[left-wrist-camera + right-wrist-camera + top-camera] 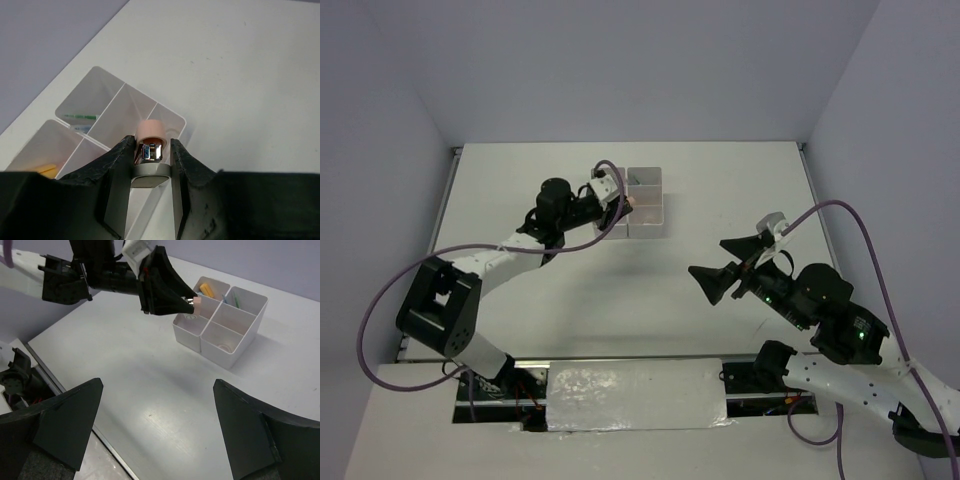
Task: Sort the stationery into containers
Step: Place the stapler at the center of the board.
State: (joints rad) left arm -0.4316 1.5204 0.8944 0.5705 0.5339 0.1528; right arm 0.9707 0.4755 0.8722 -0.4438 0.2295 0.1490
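Pink-capped metal item (pixel 150 142) between left jaws, over white containers (pixel 118 111)

No writing, number or brand can be read in any view. The nearest thing to lettering is a green streak (pixel 80 117) on something lying in a far compartment of the white box (pixel 176 121), seen from the left wrist. It is too blurred to tell whether it is print at all.
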